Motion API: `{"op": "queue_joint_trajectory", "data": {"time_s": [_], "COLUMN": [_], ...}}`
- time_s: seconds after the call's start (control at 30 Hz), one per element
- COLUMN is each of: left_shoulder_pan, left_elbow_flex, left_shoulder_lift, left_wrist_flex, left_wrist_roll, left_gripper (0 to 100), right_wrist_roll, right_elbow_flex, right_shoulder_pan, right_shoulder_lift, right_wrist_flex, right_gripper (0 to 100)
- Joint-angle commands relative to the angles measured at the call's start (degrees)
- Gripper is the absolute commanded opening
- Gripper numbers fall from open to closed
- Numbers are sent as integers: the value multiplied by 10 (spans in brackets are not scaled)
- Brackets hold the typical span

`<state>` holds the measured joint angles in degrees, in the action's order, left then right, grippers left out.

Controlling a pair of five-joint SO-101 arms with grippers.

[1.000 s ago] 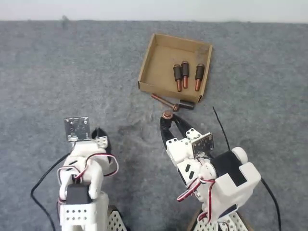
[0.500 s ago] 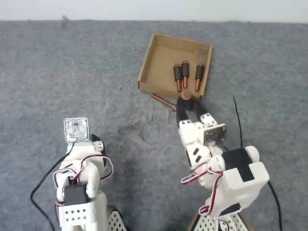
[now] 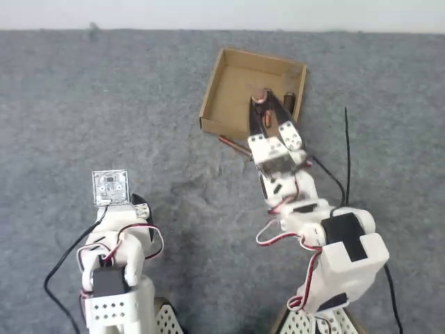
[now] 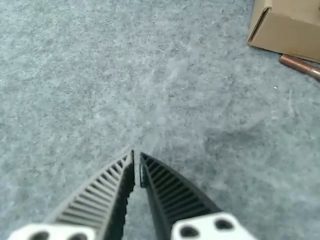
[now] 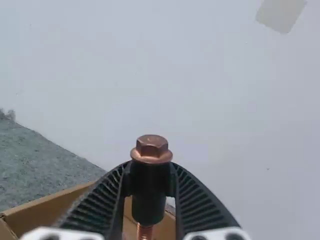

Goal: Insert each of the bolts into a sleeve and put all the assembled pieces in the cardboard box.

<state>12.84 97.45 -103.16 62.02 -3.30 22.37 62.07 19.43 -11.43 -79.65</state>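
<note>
Right gripper [image 3: 262, 103] pinches a sleeved bolt [image 5: 149, 192] by its black sleeve, the copper head protruding just past the fingertips, and we find it held above the cardboard box [image 3: 226, 83]. We record a second sleeved bolt [image 3: 288, 103] lying in the box just beside that gripper, and a bare bolt [image 3: 233, 145] on the carpet [image 3: 125, 97] outside the box wall, back toward its wrist. Left gripper [image 4: 136, 161] we find pressed together on nothing, low over the carpet, well apart from the box.
</note>
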Motion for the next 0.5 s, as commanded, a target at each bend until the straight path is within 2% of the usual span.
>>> {"op": "queue_joint_trajectory", "data": {"time_s": [0.0,0.1,0.27,0.47], "left_shoulder_pan": [4,4,25,28], "left_elbow_flex": [-9,-9,-9,-9], "left_shoulder_lift": [-15,-15,-15,-15], "left_wrist_flex": [2,2,0,-1], "left_wrist_roll": [6,6,6,6], "left_gripper": [11,11,11,11], "right_wrist_roll": [16,16,3,-47], "right_elbow_flex": [-113,-165,-260,-366], "right_shoulder_pan": [-22,-31,-47,-60], "right_shoulder_lift": [12,9,7,7], "right_wrist_flex": [104,189,405,625], "right_gripper": [7,7,7,7]}}
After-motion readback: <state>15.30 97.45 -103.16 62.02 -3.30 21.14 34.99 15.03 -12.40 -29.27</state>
